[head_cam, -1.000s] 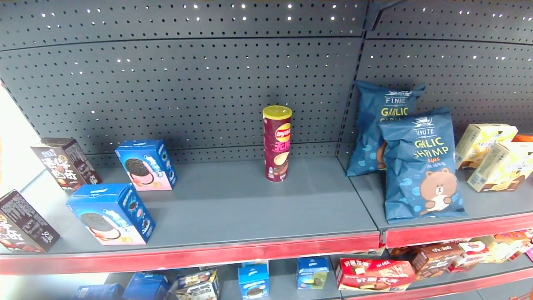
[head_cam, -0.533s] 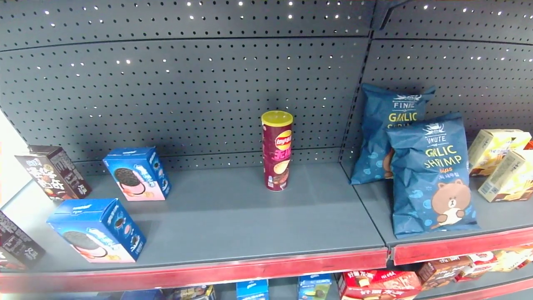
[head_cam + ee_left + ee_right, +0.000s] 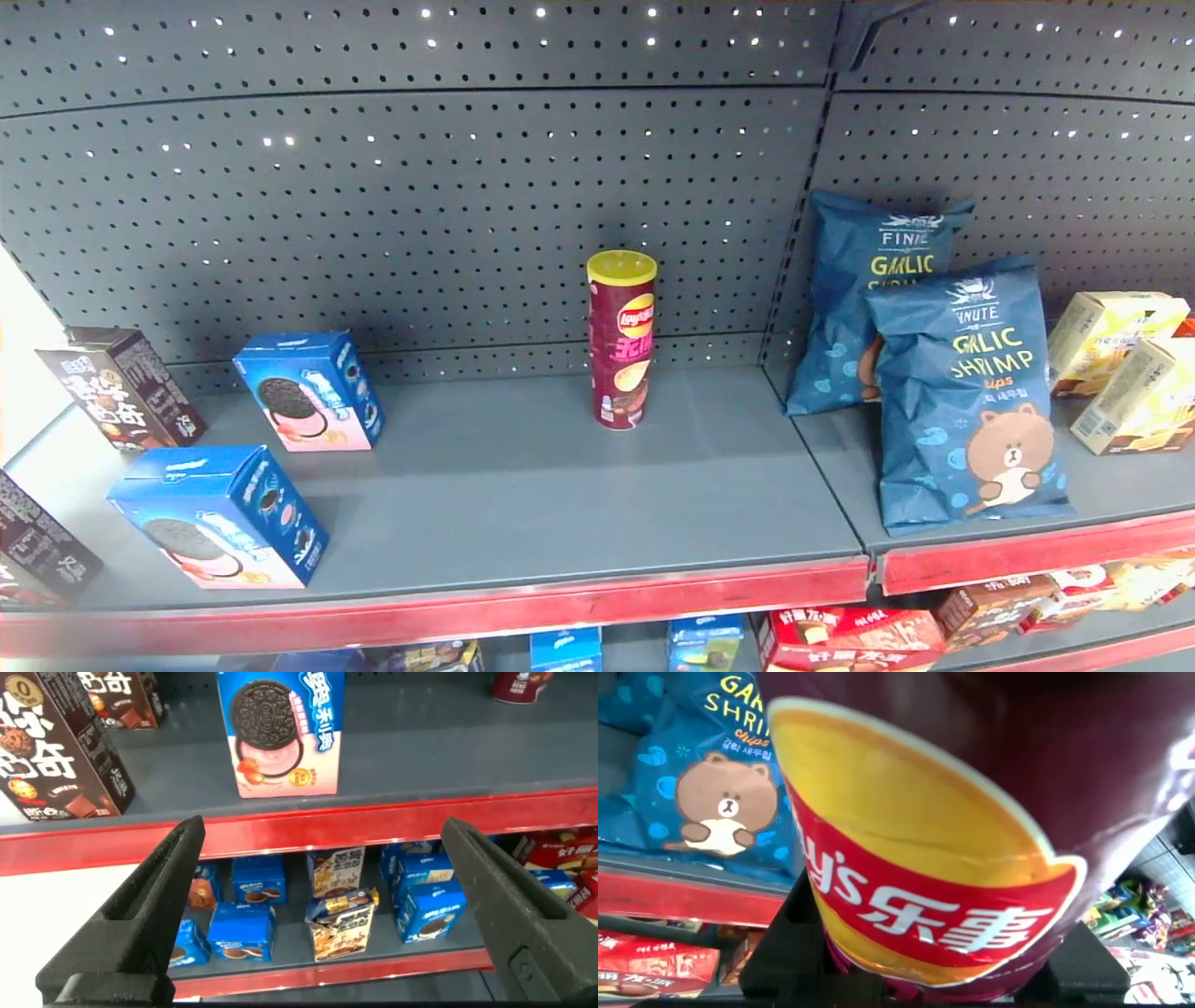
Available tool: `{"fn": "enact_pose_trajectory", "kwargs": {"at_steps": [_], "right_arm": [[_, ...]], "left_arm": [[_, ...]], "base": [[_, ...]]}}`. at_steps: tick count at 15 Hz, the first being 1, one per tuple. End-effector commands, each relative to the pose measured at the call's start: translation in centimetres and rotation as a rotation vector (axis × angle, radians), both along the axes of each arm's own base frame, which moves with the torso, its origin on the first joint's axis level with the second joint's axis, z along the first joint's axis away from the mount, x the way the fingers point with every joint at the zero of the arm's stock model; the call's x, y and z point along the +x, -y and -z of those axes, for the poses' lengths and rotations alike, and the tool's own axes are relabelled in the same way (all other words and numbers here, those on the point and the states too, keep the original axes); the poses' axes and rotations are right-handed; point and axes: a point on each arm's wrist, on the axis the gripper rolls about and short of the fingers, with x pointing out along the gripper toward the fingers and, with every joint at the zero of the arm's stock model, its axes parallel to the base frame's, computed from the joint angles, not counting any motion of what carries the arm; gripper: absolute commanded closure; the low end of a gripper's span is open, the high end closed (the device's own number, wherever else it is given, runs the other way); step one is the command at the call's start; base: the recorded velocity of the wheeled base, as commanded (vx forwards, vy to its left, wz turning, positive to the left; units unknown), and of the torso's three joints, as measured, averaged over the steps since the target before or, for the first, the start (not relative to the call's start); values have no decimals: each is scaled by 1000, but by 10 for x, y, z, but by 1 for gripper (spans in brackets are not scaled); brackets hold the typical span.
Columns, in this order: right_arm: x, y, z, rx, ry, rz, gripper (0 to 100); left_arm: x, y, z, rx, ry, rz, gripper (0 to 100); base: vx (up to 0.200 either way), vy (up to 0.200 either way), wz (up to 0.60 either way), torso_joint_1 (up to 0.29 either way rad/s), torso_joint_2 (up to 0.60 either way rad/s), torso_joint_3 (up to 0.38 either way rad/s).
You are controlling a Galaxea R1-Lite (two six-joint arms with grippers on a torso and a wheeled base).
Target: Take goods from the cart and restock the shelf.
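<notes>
A maroon chips can point(image 3: 971, 812) with a yellow and red label sits very close in the right wrist view, and my right gripper point(image 3: 934, 966) is shut on it, black fingers on either side. A matching can point(image 3: 622, 341) with a yellow lid stands upright at the back middle of the grey shelf point(image 3: 523, 495). My left gripper point(image 3: 322, 826) is open and holds nothing, facing the shelf's red front edge point(image 3: 402, 821) below a blue cookie box point(image 3: 280, 728).
Two blue cookie boxes point(image 3: 219, 516) point(image 3: 308, 390) and dark chocolate boxes point(image 3: 121, 387) stand at the shelf's left. Blue shrimp-chip bags point(image 3: 966, 392) and yellow boxes point(image 3: 1120, 364) fill the right bay. Bare shelf floor lies around the standing can. The lower shelf point(image 3: 336, 957) holds several small boxes.
The head view has shifted, so the whole shelf sits slightly lower and looks a little closer in the picture. The goods on the shelf have not moved.
</notes>
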Motion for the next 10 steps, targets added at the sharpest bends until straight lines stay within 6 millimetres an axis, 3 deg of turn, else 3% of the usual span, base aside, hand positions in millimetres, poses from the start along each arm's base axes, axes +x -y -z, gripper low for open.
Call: {"fn": "enact_pose_trajectory", "kwargs": {"at_steps": [1, 9, 10], "right_arm": [[1, 0, 0, 0, -4, 1, 100], [1, 0, 0, 0, -2, 1, 100], [0, 0, 0, 0, -1, 1, 100]], "left_arm": [[0, 0, 0, 0, 0, -1, 0], [0, 0, 0, 0, 0, -1, 0], [0, 0, 0, 1, 0, -1, 0]], "base": [[0, 0, 0, 0, 0, 0], [0, 0, 0, 0, 0, 0], [200, 0, 0, -2, 2, -2]]}}
